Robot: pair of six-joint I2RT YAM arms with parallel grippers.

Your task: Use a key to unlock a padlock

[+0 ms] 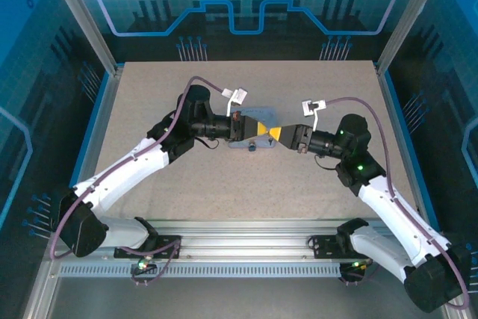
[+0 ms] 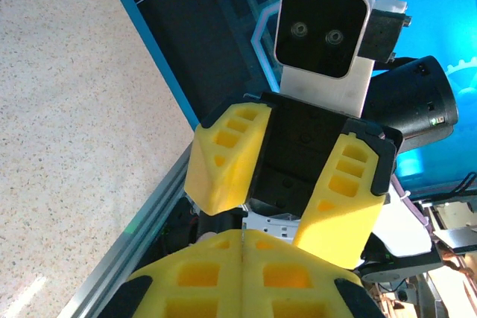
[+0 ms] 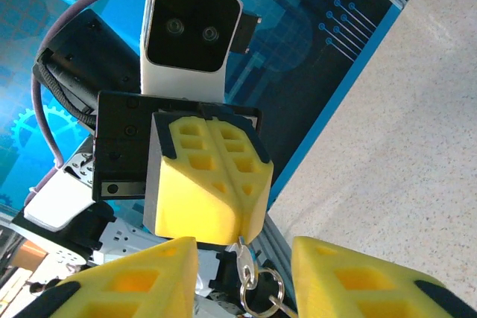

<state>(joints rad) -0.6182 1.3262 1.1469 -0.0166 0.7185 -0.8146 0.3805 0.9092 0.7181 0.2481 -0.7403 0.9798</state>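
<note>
left jaws tight on key, between parted right jaws

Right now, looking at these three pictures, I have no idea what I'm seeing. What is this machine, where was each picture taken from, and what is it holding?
These are two robot arms bolted to the near edge of a table. One picture looks down from above and behind them. The other two come from a camera on each wrist, showing that arm's own yellow fingers at the bottom and the other arm facing it. The arms meet tip to tip over a pale blue tin. The left gripper is shut, pinching a silvery key with a ring attached. The right gripper is open, its fingers either side of the key, holding nothing.
</note>
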